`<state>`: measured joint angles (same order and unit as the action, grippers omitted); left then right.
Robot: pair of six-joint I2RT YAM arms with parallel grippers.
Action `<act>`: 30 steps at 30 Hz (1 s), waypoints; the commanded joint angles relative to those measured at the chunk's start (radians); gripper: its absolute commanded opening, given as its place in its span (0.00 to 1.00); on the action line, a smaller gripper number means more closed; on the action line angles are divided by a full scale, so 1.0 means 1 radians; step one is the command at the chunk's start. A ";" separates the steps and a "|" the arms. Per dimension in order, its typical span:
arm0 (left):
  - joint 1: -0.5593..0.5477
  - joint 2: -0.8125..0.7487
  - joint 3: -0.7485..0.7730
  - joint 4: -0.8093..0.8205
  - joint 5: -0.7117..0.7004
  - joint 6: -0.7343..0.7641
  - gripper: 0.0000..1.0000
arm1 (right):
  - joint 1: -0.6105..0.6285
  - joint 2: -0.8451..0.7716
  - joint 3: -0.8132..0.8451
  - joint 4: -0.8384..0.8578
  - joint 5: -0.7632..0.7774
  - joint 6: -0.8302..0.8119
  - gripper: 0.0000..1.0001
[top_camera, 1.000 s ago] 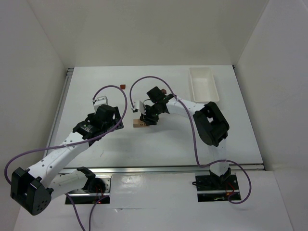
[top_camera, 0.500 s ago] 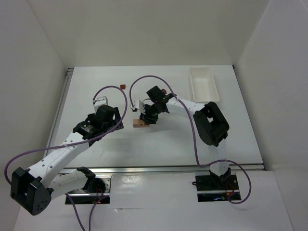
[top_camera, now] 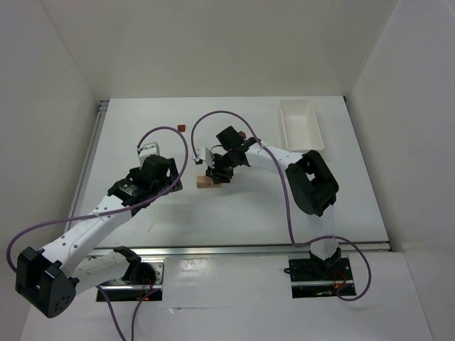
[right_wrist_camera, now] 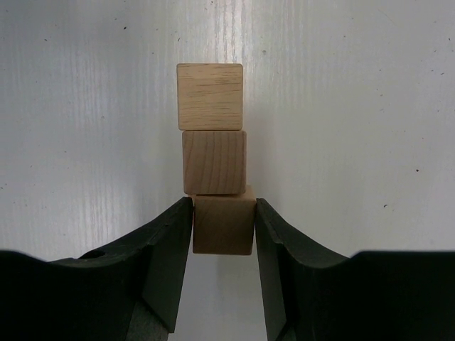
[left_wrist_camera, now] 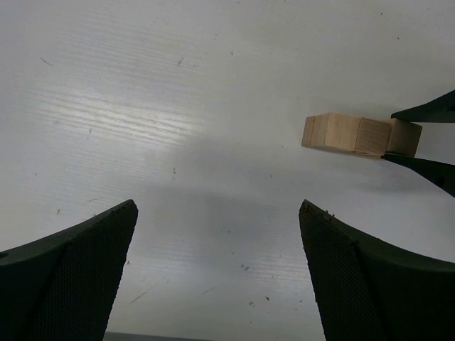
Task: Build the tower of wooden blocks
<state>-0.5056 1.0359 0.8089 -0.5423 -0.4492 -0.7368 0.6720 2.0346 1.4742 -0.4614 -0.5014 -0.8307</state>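
Note:
Three small wood blocks lie in a row on the white table (top_camera: 234, 213), touching end to end: a pale one (right_wrist_camera: 210, 96), a tan one (right_wrist_camera: 214, 162) and a darker tan one (right_wrist_camera: 224, 225). My right gripper (right_wrist_camera: 224, 227) is shut on the darker end block, with both fingers against its sides. The row also shows in the top view (top_camera: 207, 183) and in the left wrist view (left_wrist_camera: 348, 133). My left gripper (left_wrist_camera: 217, 284) is open and empty, well above bare table to the left of the row (top_camera: 174, 183).
A small dark brown block (top_camera: 181, 128) lies alone at the back of the table. A white plastic tray (top_camera: 298, 124) stands at the back right. The right gripper's dark fingers (left_wrist_camera: 430, 112) reach into the left wrist view beside the row.

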 commanded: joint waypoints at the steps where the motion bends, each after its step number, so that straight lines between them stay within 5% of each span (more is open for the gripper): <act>1: -0.004 -0.011 -0.007 0.015 -0.002 -0.001 1.00 | 0.014 0.006 0.041 -0.016 -0.023 0.001 0.48; 30: -0.004 -0.002 -0.007 0.015 0.007 0.008 1.00 | 0.014 0.006 0.041 -0.016 -0.043 -0.008 0.44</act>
<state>-0.5056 1.0363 0.8089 -0.5423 -0.4450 -0.7361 0.6720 2.0346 1.4746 -0.4664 -0.5148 -0.8383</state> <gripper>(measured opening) 1.001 0.448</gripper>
